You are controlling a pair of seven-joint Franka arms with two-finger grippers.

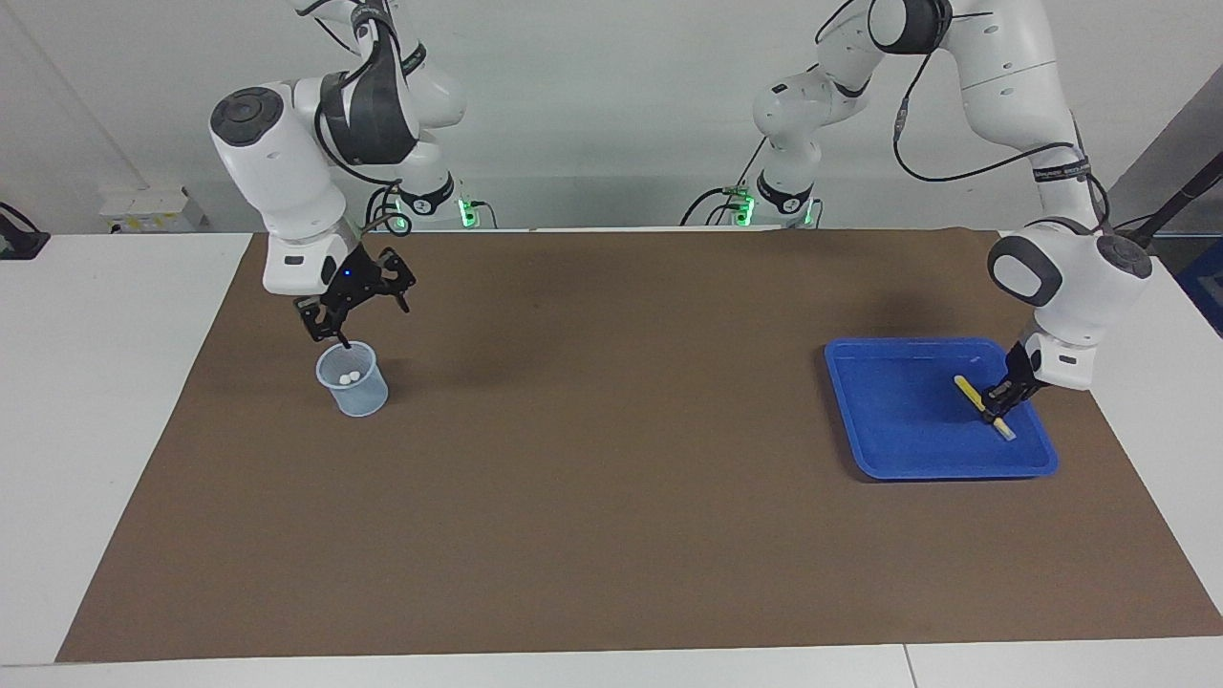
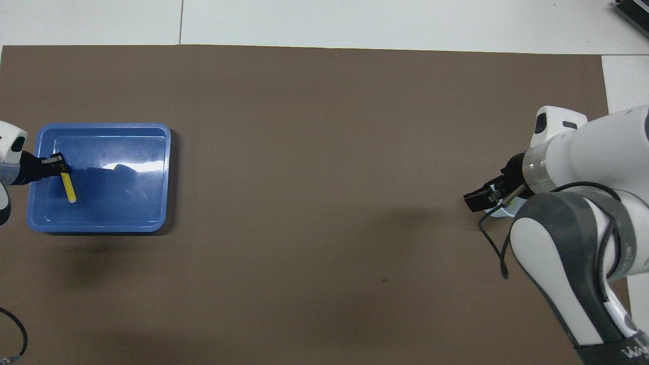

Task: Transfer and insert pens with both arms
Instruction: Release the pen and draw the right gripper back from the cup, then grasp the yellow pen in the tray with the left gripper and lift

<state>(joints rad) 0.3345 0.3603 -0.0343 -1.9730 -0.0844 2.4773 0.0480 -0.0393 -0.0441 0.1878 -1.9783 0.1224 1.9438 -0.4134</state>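
Brown mat: yellow pen (image 1: 981,406) clamped in left gripper (image 1: 997,399) jaws.

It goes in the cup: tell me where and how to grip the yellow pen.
Grip the yellow pen by its barrel from above, fingers across it: it lies in the blue tray, whose walls bar a side approach. The left gripper is shut there.

A bright blue tray (image 1: 889,449) holds a yellow pen (image 1: 973,394) with a pale tip, on a plain brown mat (image 1: 611,497) over a white table (image 1: 96,382). A translucent pale blue cup (image 1: 358,392) shows two white pen caps (image 1: 351,377). Glossy white arms (image 1: 287,182) carry black grippers (image 1: 352,308).
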